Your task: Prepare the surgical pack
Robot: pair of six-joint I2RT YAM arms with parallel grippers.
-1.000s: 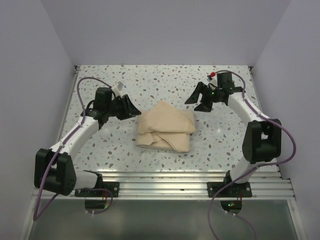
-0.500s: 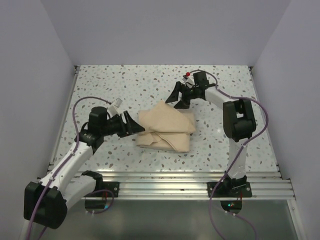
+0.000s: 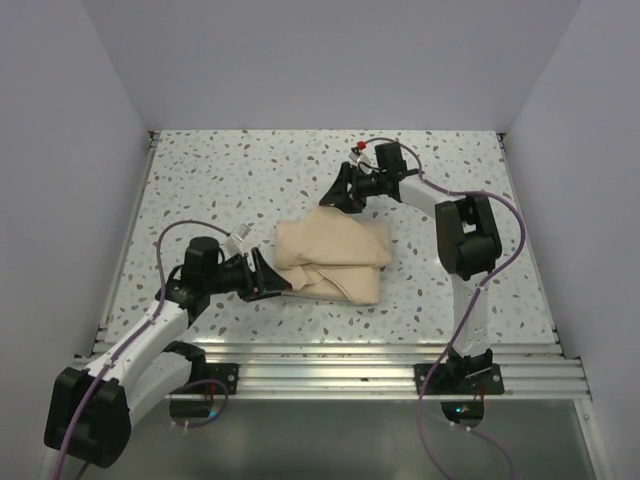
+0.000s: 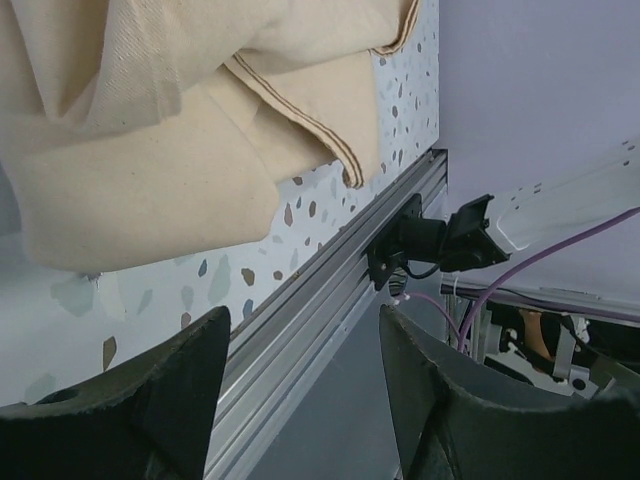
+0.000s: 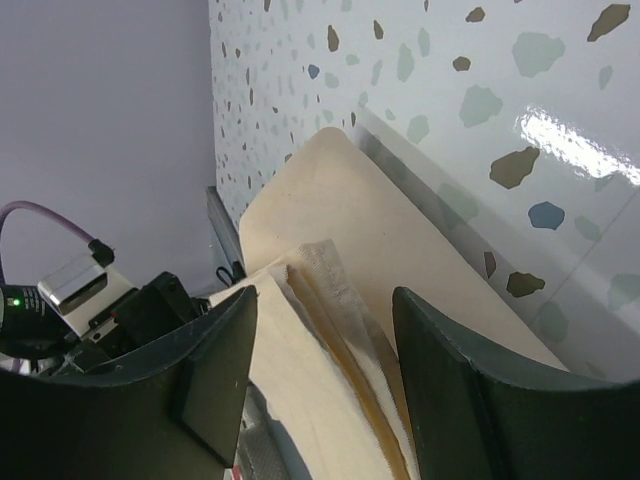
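- Your surface is a glossy white terrazzo table flecked grey and brown, boxed in by plain lilac walls.
- The surgical pack is a matte tan cloth bundle, loosely folded, with stitched hems, lying between your two pincers.
- Your left arm reaches low. The left gripper is released, with the bundle's edge just ahead.
- Your right arm doubles back. The right gripper gapes over the cloth's rounded far corner, not clamped.

Wrap sheet on table, left gripper at near-left corner, right gripper seemingly over far edge.
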